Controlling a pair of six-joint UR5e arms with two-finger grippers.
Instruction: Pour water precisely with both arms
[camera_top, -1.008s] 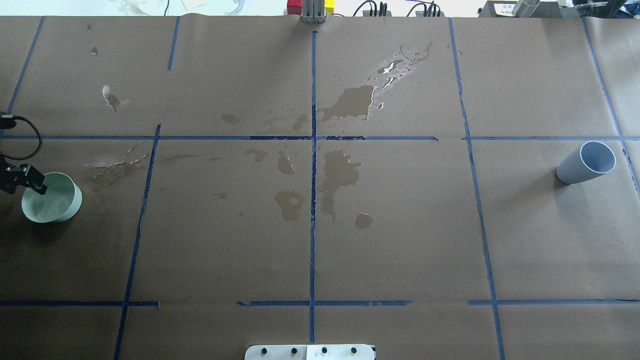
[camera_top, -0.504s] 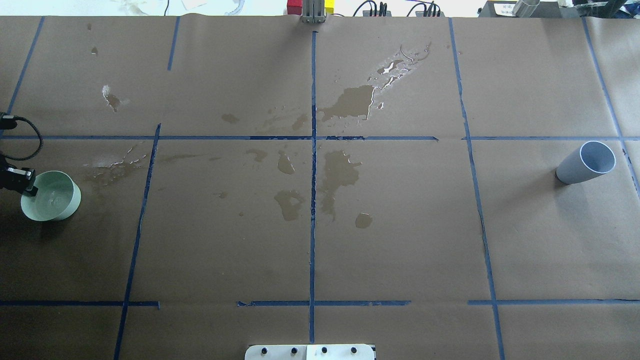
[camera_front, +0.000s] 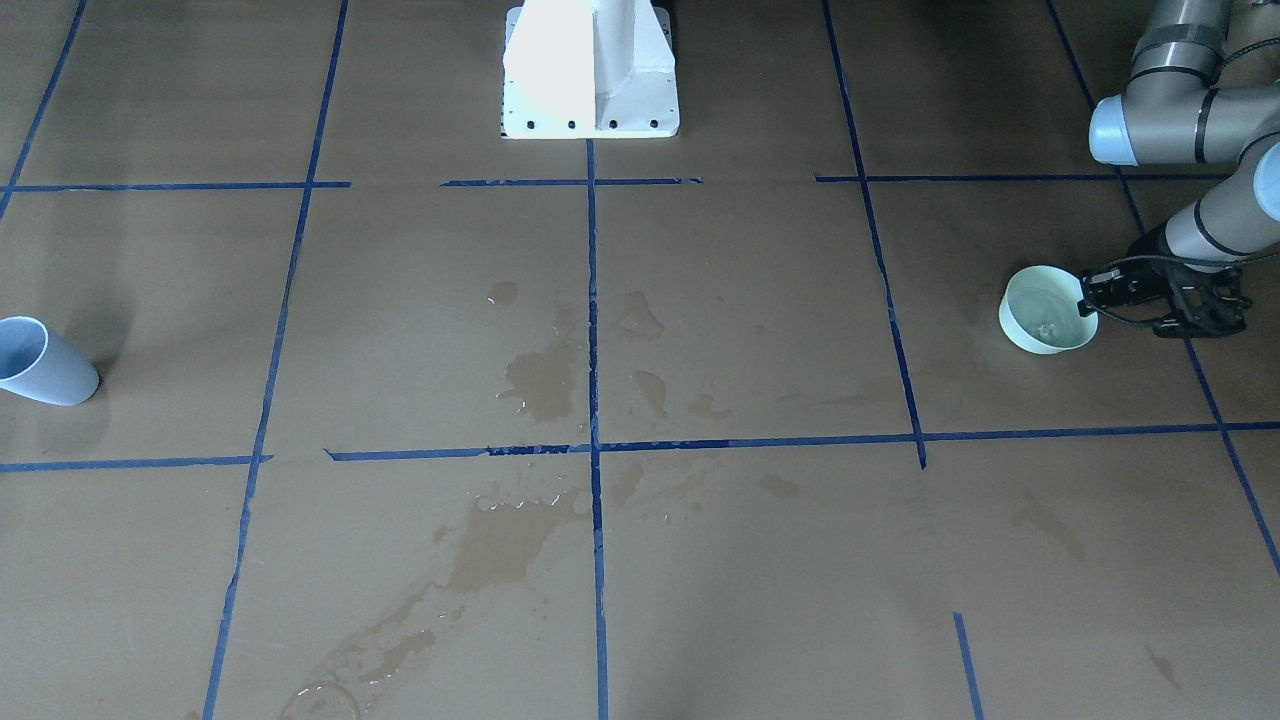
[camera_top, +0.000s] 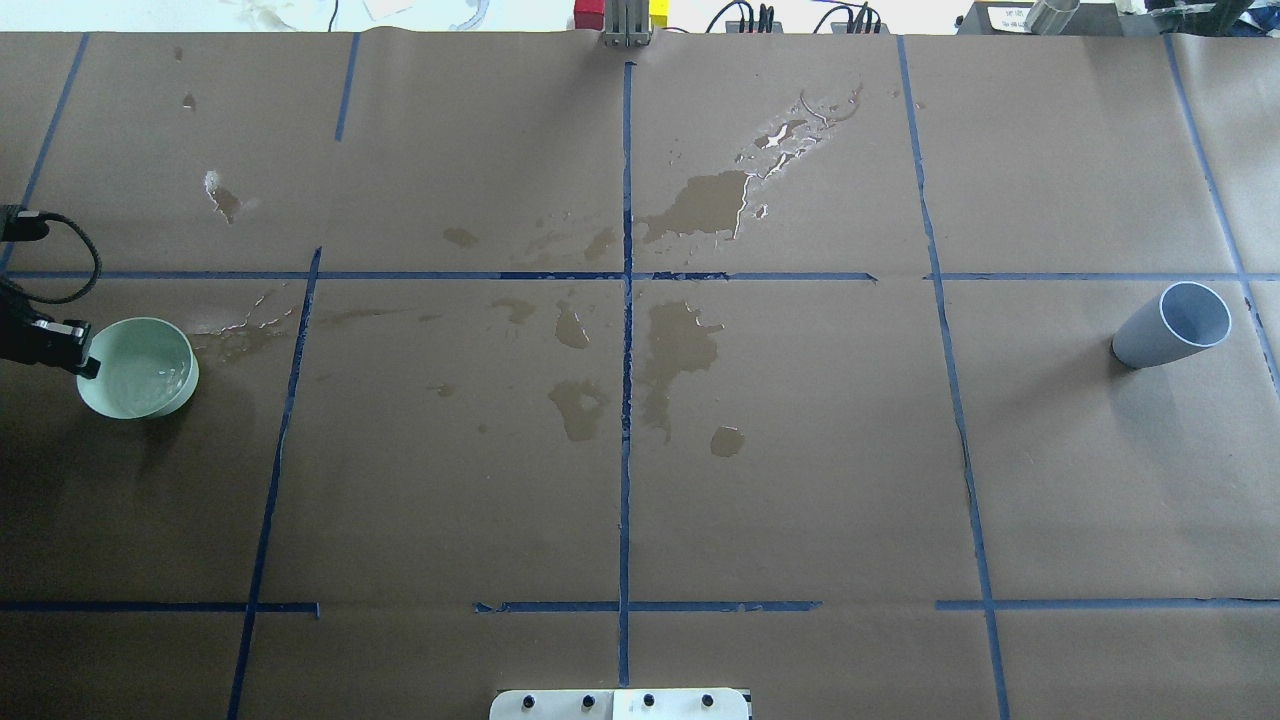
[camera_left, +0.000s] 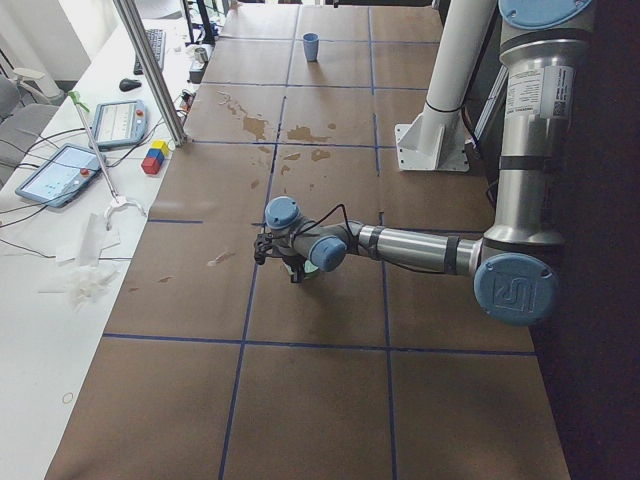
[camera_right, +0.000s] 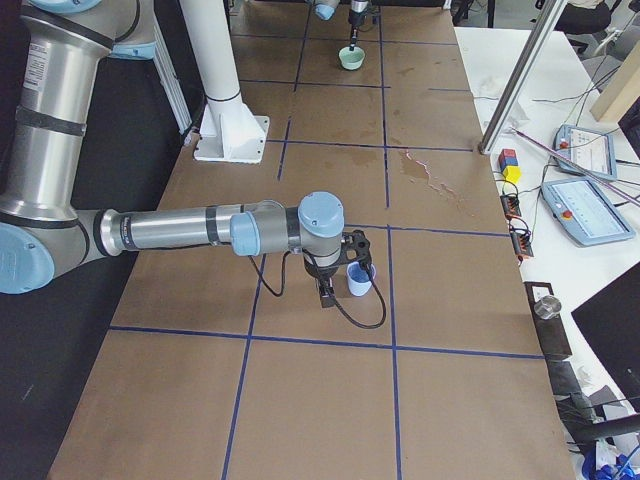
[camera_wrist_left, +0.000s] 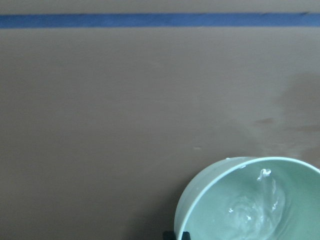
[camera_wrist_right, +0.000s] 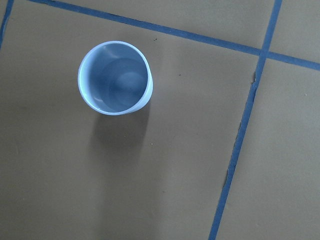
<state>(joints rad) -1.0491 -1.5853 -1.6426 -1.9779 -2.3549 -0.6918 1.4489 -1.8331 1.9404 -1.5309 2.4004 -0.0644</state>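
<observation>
we see left claw (camera_top: 84, 359) pinching green bowl (camera_top: 140, 370) rim, water (camera_wrist_left: 252, 212) inside | right claw (camera_right: 351, 262) near upright blue cup (camera_right: 359, 281), grip state unclear

The left arm (camera_left: 420, 248) and right arm (camera_right: 170, 228) are silver-grey tubes with round light blue joint caps (camera_left: 512, 288), a white printed label (camera_left: 543, 88), thin black cables (camera_top: 97, 262), and a white pedestal (camera_front: 590, 60) with dark screws (camera_front: 571, 125)
</observation>
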